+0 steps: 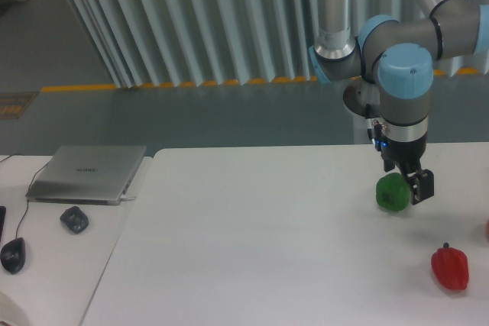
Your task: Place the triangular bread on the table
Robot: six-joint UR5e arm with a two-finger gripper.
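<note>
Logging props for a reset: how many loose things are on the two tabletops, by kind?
Green pepper: 1
Red pepper: 1
Laptop: 1
Computer mice: 2
Total: at least 7, counting a black item and a red one cut off at the edges
No triangular bread shows; a red sliver at the right edge is unidentifiable.

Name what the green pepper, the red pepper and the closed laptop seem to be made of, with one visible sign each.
Green pepper: probably plastic or rubber; flat, even colour.
Red pepper: likely plastic too; smooth, uniformly red, small dark stem.
Laptop: looks like brushed metal; matte silver-grey lid.

Single fixed camera, raised, overlooking table point(267, 250)
</note>
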